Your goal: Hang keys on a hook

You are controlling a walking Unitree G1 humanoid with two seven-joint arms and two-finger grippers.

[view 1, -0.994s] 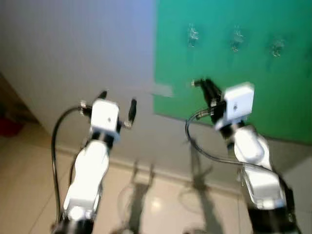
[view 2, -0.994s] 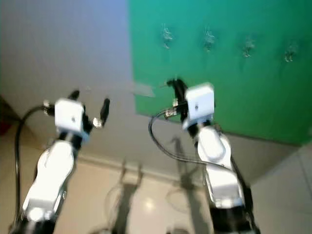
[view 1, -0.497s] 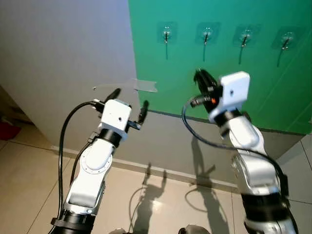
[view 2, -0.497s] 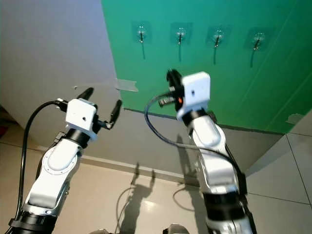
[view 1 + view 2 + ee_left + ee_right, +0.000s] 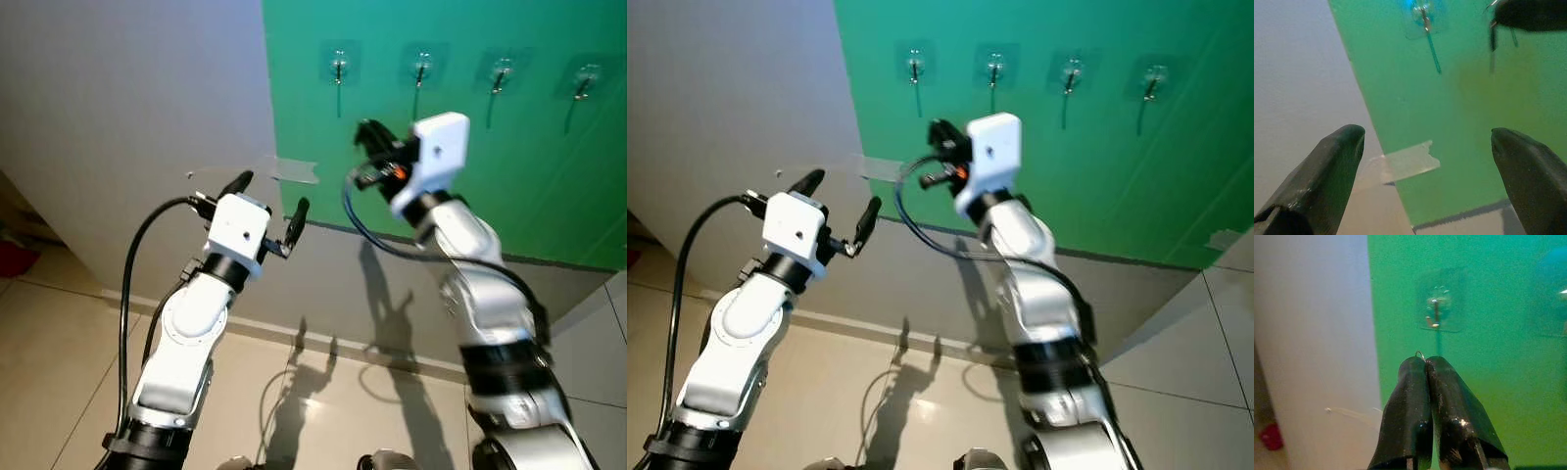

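I saw only a thin wire loop of the key ring (image 5: 1420,354) poking out past the tips of my right gripper (image 5: 1425,363), whose fingers were pressed together on it; the keys themselves were hidden. The loop pointed up toward the leftmost hook (image 5: 1435,313) on the green panel (image 5: 529,186), just beneath it, not touching. My left gripper (image 5: 271,204) hovered spread apart near the tape strip (image 5: 1406,162).

Four hooks (image 5: 339,69) sit in a row on the board (image 5: 529,166), tape (image 5: 294,171) at its left edge.
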